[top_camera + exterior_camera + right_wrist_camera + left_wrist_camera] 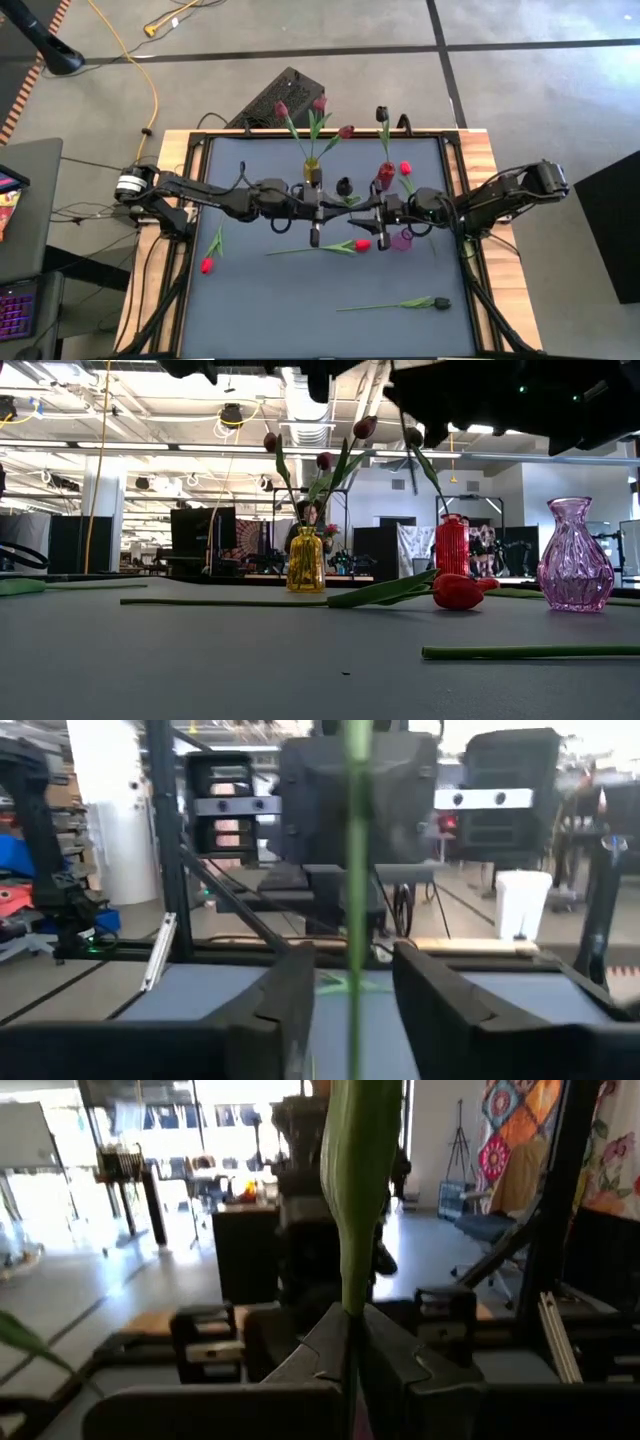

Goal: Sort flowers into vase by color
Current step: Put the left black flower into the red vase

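My two grippers meet tip to tip over the middle of the table. My left gripper [352, 1372] is shut on a tulip's green stem and leaf [358, 1190], which stands upright. Its head looks dark [344, 186]. My right gripper [356, 1015] is open, its fingers on either side of the same thin stem [356, 870] without touching it. A yellow vase [312, 172] holds maroon tulips, and a red vase [385, 177] holds a black one. A purple vase [401, 240] stands near my right gripper. My left gripper pinches the tulip's stem where the leaf begins [352, 1305] between its two fingers. The fingers come level from the table's left and lie across the stem. The tulip stands upright in the hold, clear of the table.
A red tulip [335, 247] lies on the mat just nearer than the grippers. Another red one [210, 255] lies at the left, and a black one [400, 304] lies toward the near edge. The vases stand close behind and beside the grippers.
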